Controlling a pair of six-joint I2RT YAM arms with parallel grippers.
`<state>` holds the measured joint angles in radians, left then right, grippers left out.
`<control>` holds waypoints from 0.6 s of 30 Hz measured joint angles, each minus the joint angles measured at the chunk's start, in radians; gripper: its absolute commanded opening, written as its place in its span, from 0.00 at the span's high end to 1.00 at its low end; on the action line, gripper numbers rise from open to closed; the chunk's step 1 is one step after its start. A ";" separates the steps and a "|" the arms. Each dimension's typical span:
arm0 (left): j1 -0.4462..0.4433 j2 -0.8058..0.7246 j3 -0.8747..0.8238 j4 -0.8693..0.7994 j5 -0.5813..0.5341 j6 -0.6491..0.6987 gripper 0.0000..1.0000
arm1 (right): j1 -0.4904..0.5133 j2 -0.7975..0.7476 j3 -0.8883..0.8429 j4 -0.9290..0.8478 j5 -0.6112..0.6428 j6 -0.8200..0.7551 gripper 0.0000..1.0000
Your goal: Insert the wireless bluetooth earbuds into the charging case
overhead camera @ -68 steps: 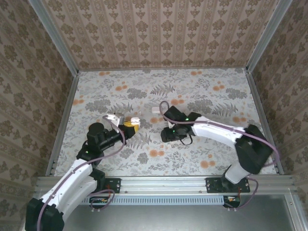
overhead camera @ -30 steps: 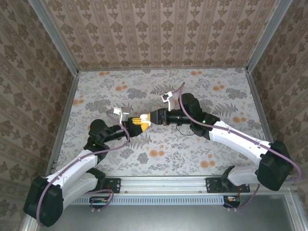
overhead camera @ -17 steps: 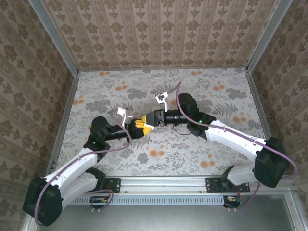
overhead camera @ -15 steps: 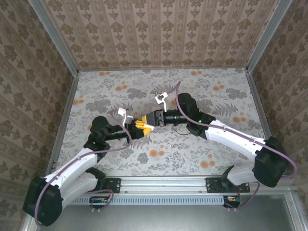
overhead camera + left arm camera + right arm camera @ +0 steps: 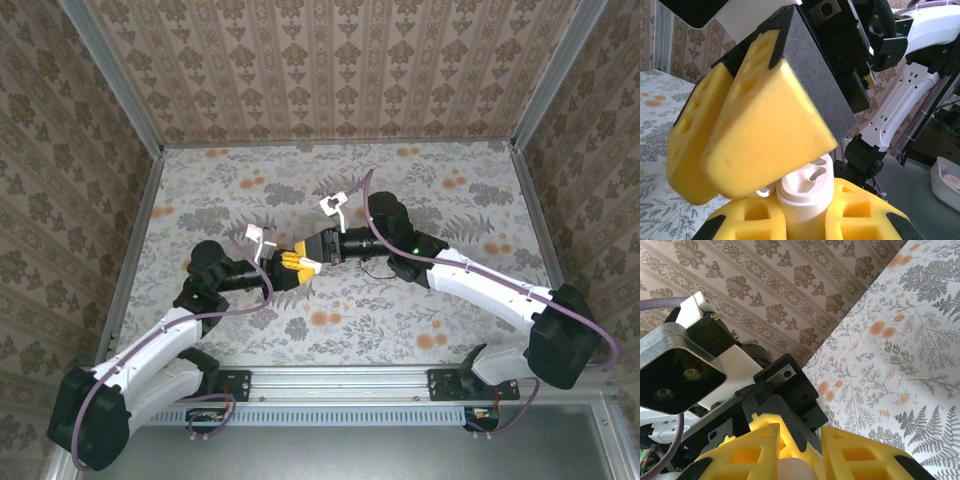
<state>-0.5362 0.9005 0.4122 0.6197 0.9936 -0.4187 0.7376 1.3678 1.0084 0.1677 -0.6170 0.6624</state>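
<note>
- While the two arms meet nose to nose above the middle of the worktop [image 5: 420, 190], the charging case [image 5: 802, 192] sits clamped between the left fingers [image 5: 860, 212]. It is held up off the surface by my reading, open face sideways toward the right gripper, with a shaped socket showing in it.
- Right fingers [image 5: 765, 125] come in nearly level, set narrow. A small white piece at their tips, which I take for an earbud [image 5: 766, 190], lies just beside the case's socket face.
- From the right wrist, a pale rounded shape fills the gap between the yellow pads. Judged to be the same earbud [image 5: 790, 469], pinched.
- Whether the earbud is seated, touching or just short of its socket I cannot tell; the pads hide the join.
- Handling, case: hard, smooth white plastic, probably light and rigid, likely slippery. Opposite side walls look like the right hold, low on the body so the top is left free.
- Handling, earbud: tiny, very light, hard rounded shell, apt to squirt out or twist under a hard pinch. Best held across its body with the entering end left bare.
- Risk: the pads dwarf the earbud and block the view. An off-axis push could tip the case in its grip or drop the earbud to the worktop.
</note>
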 measured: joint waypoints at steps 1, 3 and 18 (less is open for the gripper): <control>0.000 -0.001 0.000 -0.001 0.001 0.002 0.99 | 0.000 0.000 0.002 -0.003 0.000 -0.005 0.89; 0.001 -0.002 0.001 -0.002 0.002 0.005 1.00 | 0.001 0.000 0.008 -0.015 0.000 -0.010 0.87; 0.063 -0.087 -0.007 -0.110 -0.084 0.063 1.00 | -0.097 -0.201 0.046 -0.301 0.161 -0.066 0.36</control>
<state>-0.4736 0.8139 0.4049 0.5098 0.9092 -0.3557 0.6407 1.1671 1.0546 -0.1337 -0.4564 0.5968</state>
